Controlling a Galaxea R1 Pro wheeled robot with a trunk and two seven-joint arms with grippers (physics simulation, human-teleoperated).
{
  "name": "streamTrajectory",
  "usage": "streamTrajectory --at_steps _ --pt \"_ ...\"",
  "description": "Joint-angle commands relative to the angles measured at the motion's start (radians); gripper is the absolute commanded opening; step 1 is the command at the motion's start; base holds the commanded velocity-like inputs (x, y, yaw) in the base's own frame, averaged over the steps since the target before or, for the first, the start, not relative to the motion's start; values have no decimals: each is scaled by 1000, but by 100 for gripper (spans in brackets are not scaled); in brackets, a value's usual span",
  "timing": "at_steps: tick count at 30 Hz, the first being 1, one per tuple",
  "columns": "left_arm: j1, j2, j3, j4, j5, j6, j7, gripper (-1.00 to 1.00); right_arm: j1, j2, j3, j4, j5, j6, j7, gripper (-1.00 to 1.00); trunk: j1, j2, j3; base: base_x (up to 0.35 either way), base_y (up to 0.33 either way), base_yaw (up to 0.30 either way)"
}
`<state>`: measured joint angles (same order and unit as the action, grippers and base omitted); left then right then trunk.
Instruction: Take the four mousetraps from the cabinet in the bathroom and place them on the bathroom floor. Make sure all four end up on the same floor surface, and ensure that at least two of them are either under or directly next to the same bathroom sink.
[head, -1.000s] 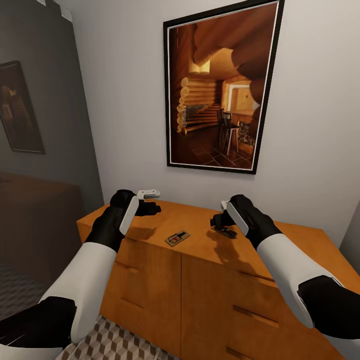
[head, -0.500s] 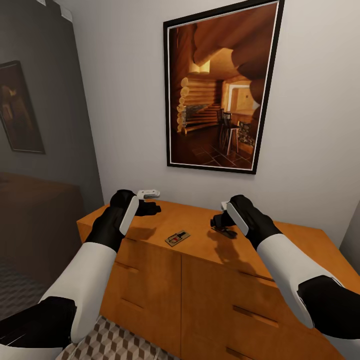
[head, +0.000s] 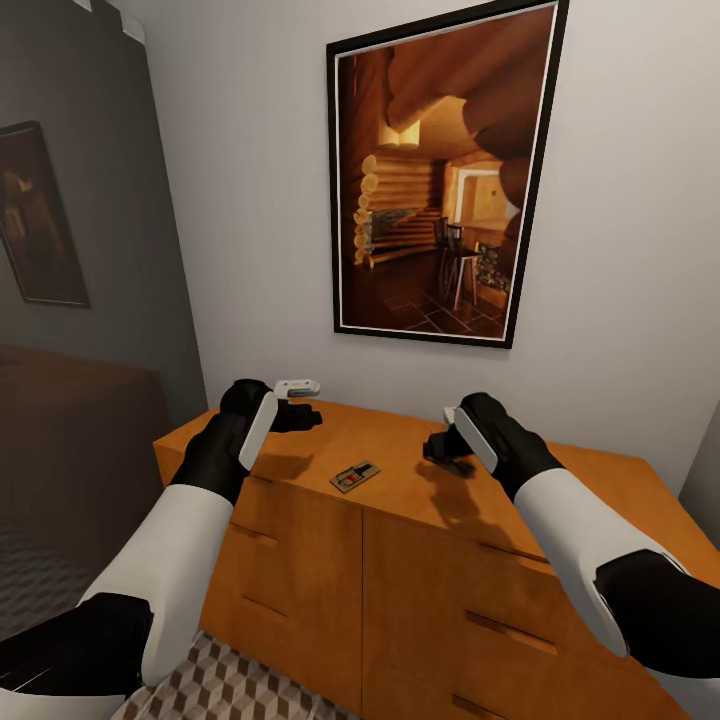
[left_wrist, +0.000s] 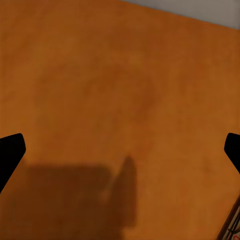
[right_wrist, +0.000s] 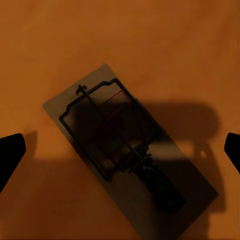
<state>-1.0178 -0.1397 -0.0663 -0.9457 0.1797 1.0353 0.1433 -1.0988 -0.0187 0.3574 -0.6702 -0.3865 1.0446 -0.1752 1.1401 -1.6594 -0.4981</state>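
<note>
The orange-brown cabinet (head: 420, 500) stands against the pale wall, and two mousetraps lie on its top. One mousetrap (head: 355, 476) rests between my arms. The other mousetrap (right_wrist: 125, 145) lies directly below my right gripper (right_wrist: 120, 152), whose fingers are spread wide on either side of it without touching it. In the head view that right gripper (head: 440, 447) hovers just above the cabinet top and hides most of this trap. My left gripper (head: 300, 414) hangs open and empty over bare cabinet top (left_wrist: 120, 100), with the corner of a mousetrap (left_wrist: 233, 227) at the edge of the left wrist view.
A large framed painting (head: 440, 170) hangs on the wall above the cabinet. Cube-pattern floor tiles (head: 230, 690) show below the drawer fronts. To the left lies a dark room with another picture (head: 35, 215). The cabinet's left edge is near my left arm.
My right gripper has sunk slightly toward the mousetrap under it. The left arm and the other trap have not moved.
</note>
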Motion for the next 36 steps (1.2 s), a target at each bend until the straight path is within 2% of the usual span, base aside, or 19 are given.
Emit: streamTrajectory --at_steps 1,13,34,35,36 --pt "-1 0 -1 -1 11 3 10 100 -1 -1 6 4 -11 3 -9 100 0 -1 -1 0 0 0" --pt "-1 0 -1 -1 11 3 10 100 -1 -1 7 65 -11 3 -6 100 0 -1 -1 0 0 0" --pt "-1 -1 -1 -1 11 3 10 100 -1 -1 8 77 -10 3 -6 100 0 -1 -1 0 0 0" --pt "-1 -1 -1 -1 11 3 10 100 -1 -1 8 78 -10 3 -6 -100 0 -1 -1 0 0 0" --pt "-1 -1 -1 -1 11 3 10 100 -1 -1 8 78 -10 3 -6 -100 0 -1 -1 0 0 0"
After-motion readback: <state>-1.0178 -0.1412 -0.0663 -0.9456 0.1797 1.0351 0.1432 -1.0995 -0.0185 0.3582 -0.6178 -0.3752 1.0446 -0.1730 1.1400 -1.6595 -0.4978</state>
